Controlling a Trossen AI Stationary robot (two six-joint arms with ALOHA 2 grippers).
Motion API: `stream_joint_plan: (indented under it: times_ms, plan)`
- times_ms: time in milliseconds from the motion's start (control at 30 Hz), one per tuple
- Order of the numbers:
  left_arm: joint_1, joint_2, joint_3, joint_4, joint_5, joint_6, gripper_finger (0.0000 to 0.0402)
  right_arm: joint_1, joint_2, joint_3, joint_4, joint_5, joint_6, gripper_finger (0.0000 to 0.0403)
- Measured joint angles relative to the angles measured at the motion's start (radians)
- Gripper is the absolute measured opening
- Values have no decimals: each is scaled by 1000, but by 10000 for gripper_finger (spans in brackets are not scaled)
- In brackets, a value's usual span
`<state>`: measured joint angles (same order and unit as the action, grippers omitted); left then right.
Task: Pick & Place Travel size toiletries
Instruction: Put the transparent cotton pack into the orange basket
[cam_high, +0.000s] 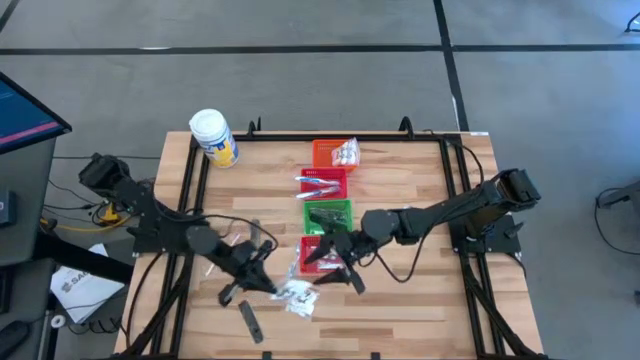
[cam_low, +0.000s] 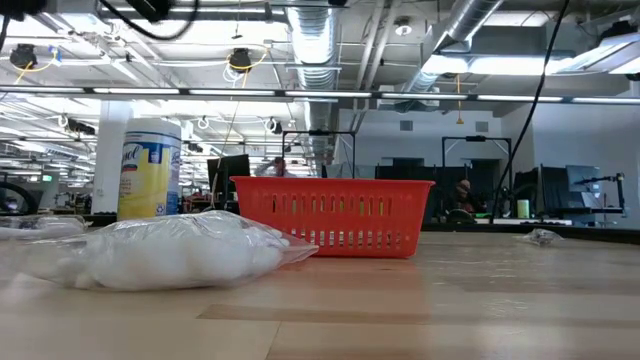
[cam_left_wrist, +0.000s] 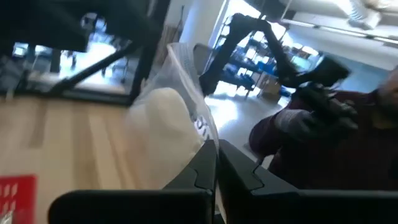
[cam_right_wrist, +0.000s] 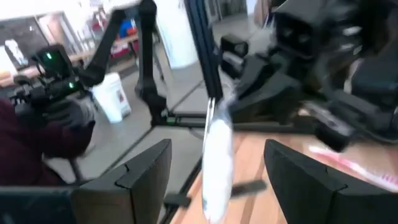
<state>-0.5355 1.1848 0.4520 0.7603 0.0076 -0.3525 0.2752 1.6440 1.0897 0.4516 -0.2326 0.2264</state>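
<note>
**A:** How much of the sorting is being shown as done?

**B:** Part of it. Down the middle of the desk (cam_high: 420, 200) four mesh baskets are being used: the orange basket (cam_high: 330, 152) nearest the far edge is holding a clear sachet (cam_high: 346, 153), the red basket (cam_high: 325, 184) in front of it is holding toothbrushes (cam_high: 318, 183), the green basket (cam_high: 328, 214) is holding dark strips, and the nearest red basket (cam_high: 313, 252) is being partly hidden by the right arm.

**A:** And what is being left over?

**B:** A small heap of sachets (cam_high: 296, 295) is lying loose toward the near edge, with a dark strip (cam_high: 248, 318) beside it. In the low view a puffy sachet (cam_low: 160, 252) is seen lying flat on the wood in front of a red basket (cam_low: 332, 214).

**A:** What are the arms being used for?

**B:** A sachet (cam_left_wrist: 171, 124) is being held up off the desk by the left gripper (cam_left_wrist: 216, 163), its jaws pressed together on the sachet's edge. The right gripper (cam_right_wrist: 214, 168) is being held with its jaws wide apart on either side of that hanging sachet (cam_right_wrist: 216, 158); possibly a handover is being prepared, though contact cannot be made out.

**A:** So the task is being judged as roughly midway?

**B:** Yes; several items are being counted as placed, several as still loose.
</note>
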Motion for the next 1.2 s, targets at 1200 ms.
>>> stream_joint_plan:
  times_ms: [1200]
  plan:
    - [98,164,194,-33,120,25,0,112,0,0,-179,82,95,249]
